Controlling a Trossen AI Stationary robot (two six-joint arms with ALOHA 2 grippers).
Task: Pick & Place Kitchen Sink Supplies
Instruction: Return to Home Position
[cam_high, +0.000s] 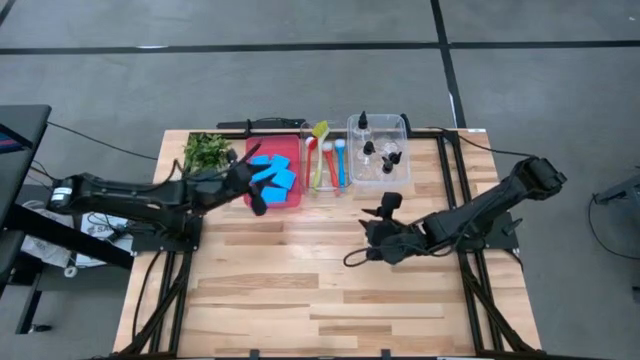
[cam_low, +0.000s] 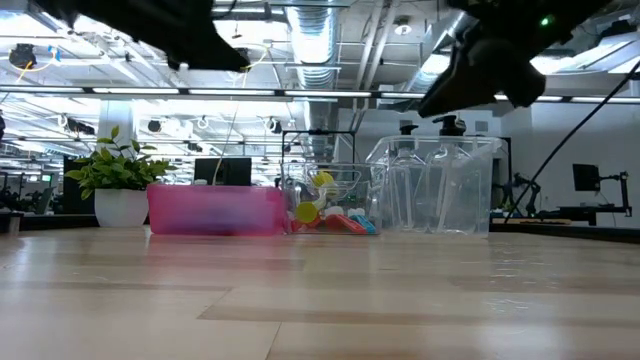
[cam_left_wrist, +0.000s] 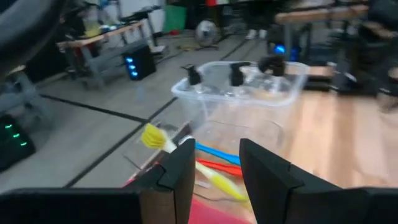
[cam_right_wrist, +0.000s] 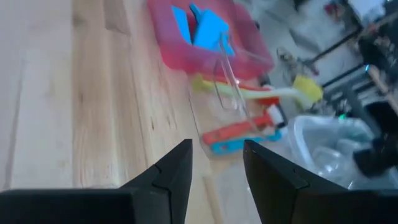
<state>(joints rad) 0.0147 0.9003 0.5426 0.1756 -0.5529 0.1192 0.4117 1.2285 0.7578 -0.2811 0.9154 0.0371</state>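
Note:
Several blue sponges (cam_high: 275, 175) lie in a red tray (cam_high: 292, 201); the right wrist view shows the sponges (cam_right_wrist: 208, 28) too. Red, blue and yellow-green brushes (cam_high: 328, 160) lie in a narrow clear tray beside it. Small clear black-capped bottles (cam_high: 378, 155) stand in a clear bin (cam_high: 402, 125). My left gripper (cam_high: 255, 190) hovers open and empty over the red tray's near-left corner; its wrist view looks past its fingers (cam_left_wrist: 214, 162) at the brushes (cam_left_wrist: 214, 169) and bottles (cam_left_wrist: 236, 74). My right gripper (cam_high: 382, 208) hangs open and empty above the table, just near of the clear bin.
A leafy green sprig in a white pot (cam_high: 205, 150) stands left of the red tray. The trays and bin sit in a row along the table's far edge. Bare wood (cam_high: 300, 270) stretches across the near half. Both arms are raised well above the tabletop in the low view.

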